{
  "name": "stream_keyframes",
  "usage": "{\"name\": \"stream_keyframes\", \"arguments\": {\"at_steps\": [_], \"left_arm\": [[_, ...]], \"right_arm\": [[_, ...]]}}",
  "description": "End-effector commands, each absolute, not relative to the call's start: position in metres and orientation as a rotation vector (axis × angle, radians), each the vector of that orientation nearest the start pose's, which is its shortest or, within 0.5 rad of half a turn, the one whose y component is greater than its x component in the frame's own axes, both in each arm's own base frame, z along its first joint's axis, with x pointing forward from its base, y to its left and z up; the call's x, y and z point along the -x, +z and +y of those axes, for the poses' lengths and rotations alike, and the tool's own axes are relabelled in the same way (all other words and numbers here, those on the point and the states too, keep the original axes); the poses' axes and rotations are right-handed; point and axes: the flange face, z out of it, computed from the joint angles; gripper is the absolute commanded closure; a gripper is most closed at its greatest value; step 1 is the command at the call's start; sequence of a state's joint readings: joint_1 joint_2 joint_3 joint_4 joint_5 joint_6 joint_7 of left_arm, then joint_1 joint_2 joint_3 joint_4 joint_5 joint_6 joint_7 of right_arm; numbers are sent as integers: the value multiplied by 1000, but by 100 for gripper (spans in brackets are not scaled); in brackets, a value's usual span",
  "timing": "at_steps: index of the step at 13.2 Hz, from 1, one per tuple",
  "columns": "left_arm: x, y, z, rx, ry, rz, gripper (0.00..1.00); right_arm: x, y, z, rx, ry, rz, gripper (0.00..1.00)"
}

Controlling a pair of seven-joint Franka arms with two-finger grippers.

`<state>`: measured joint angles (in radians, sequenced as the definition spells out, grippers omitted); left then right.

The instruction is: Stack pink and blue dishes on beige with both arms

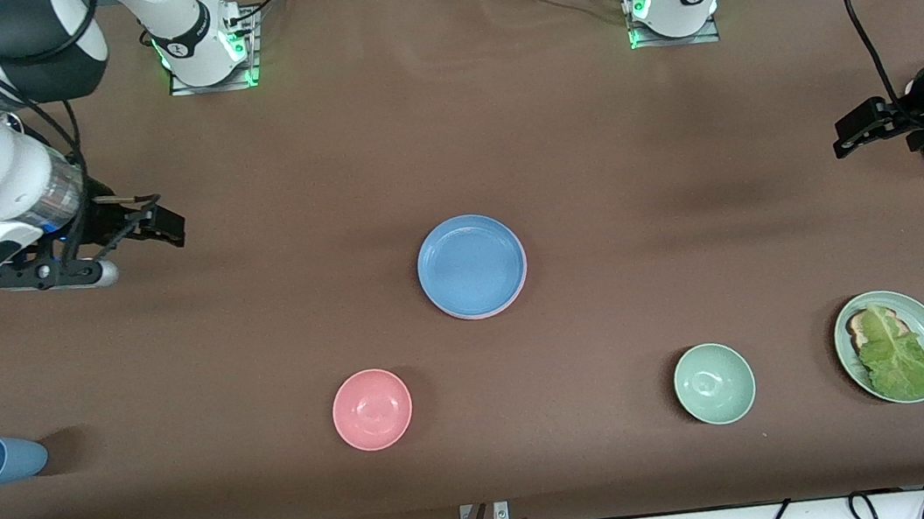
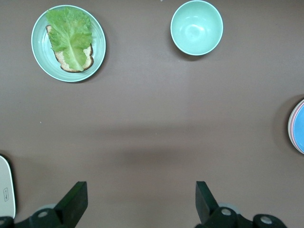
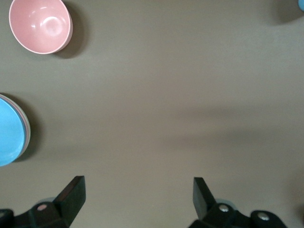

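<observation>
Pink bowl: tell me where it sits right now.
In the front view, the pink bowl stands on the table, nearer the camera than the blue plate, between the blue cup and green bowl.

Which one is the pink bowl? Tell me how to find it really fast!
Start at the stack topped by the flat light blue round plate in the middle of the brown table. Come nearer the front camera, slightly toward the right arm's end: the small pink bowl sits alone there. It matches the green bowl in shape, but it is pink.
</observation>
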<state>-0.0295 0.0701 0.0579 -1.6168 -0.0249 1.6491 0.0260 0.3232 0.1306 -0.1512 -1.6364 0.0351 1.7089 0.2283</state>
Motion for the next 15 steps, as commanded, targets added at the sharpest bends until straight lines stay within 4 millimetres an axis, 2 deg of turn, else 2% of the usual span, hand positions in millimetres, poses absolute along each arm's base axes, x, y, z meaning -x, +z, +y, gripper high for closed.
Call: {"name": "stream_keyframes", "arguments": {"at_steps": [1, 3, 7, 9, 10, 11, 15], "left_arm": [[-583, 574, 13, 3171, 54, 22, 0], [-583, 574, 13, 3173, 56, 17, 0], [-584, 571, 11, 3171, 64, 22, 0], [-585, 570, 13, 3172, 66, 17, 0], [-585, 571, 13, 3171, 61, 15, 0], [-585, 571, 13, 3171, 61, 15, 0], [-585, 571, 13, 3169, 61, 13, 0]], "right_arm": [[-589, 540, 96, 3155, 96, 48, 0], [-588, 542, 92, 3154, 102, 24, 0], [-578, 561, 77, 3152, 134, -24, 0], [-577, 566, 80, 3152, 139, -19, 0], [-578, 566, 76, 3151, 136, -22, 0], [-579, 567, 63, 3147, 137, 7, 0], [-576, 572, 70, 3148, 132, -10, 0]]}}
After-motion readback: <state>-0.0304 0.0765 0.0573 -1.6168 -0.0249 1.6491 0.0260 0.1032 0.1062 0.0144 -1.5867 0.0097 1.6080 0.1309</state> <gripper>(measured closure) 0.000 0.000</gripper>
